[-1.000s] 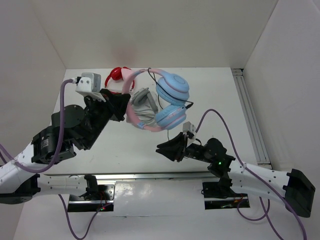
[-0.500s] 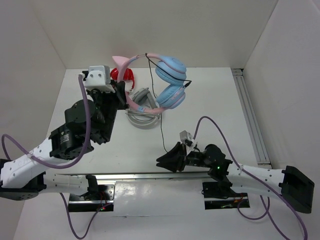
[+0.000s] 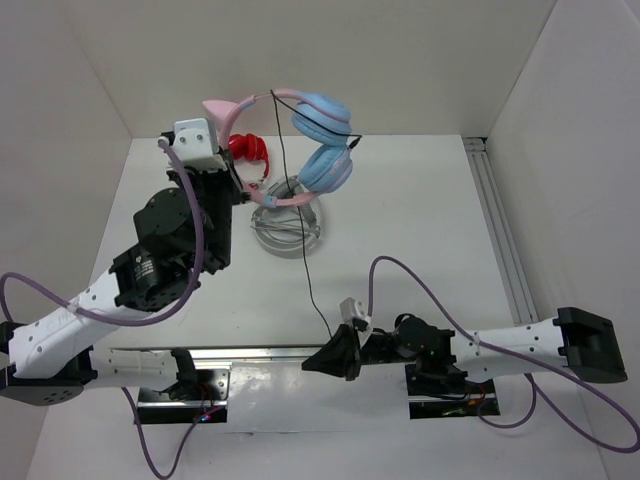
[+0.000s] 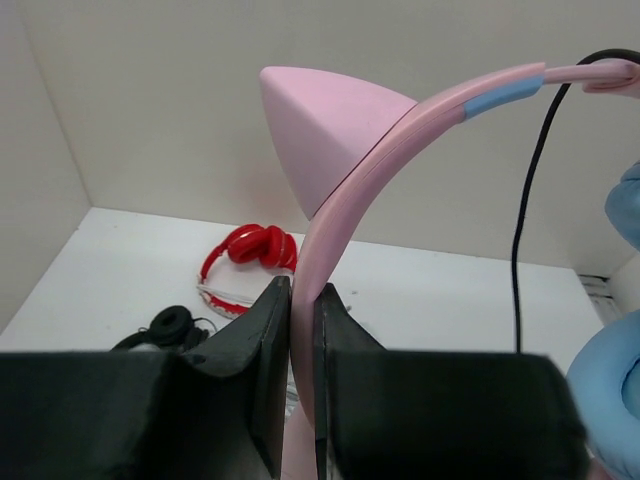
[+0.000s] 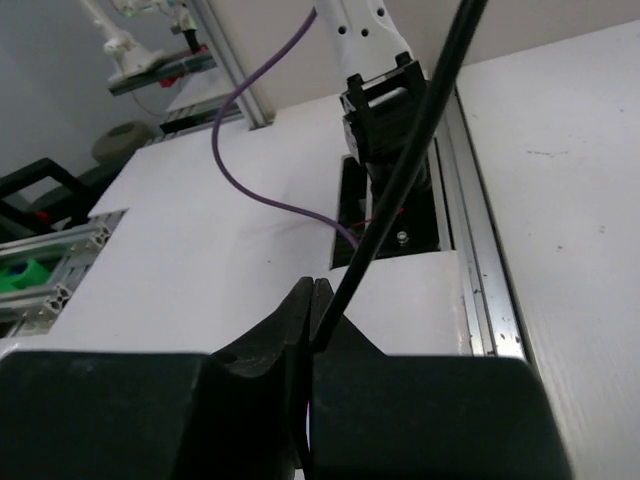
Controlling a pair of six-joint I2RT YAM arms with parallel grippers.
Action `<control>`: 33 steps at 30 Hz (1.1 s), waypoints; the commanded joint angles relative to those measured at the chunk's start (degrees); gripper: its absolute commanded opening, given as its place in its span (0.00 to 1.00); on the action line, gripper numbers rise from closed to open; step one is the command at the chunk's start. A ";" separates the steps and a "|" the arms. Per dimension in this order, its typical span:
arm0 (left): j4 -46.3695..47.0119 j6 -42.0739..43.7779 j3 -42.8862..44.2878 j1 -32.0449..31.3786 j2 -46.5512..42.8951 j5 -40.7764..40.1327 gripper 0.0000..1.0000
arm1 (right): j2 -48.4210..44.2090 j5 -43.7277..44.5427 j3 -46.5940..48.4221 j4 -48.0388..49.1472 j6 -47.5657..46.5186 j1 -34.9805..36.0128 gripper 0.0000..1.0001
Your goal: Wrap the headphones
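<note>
our left fingers [image 4: 262,345] are clamped on the pink headband [image 4: 425,122], holding the headphones [image 3: 326,165] up above the counter [image 3: 430,220]. our right fingers [image 5: 292,318] pinch the black cable [image 5: 400,170] near the counter's front edge, stretching back to the headphones.

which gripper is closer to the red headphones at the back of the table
Left. The left gripper, clamped on the pink headband, hangs close by the red headphones; the right gripper is at the near edge, pinching the thin black cable.
</note>
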 commanded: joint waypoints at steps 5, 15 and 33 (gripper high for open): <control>-2.94 -8.83 -0.91 7.95 0.00 1.39 0.00 | -1.68 14.28 5.21 -7.77 -3.91 7.41 0.00; -15.15 -22.18 -9.80 11.38 2.37 0.52 0.00 | 4.47 28.00 26.38 -37.56 -7.77 14.72 0.00; -38.63 -40.40 -20.08 5.24 1.23 13.51 0.00 | 8.43 45.14 57.84 -76.24 -17.19 15.43 0.00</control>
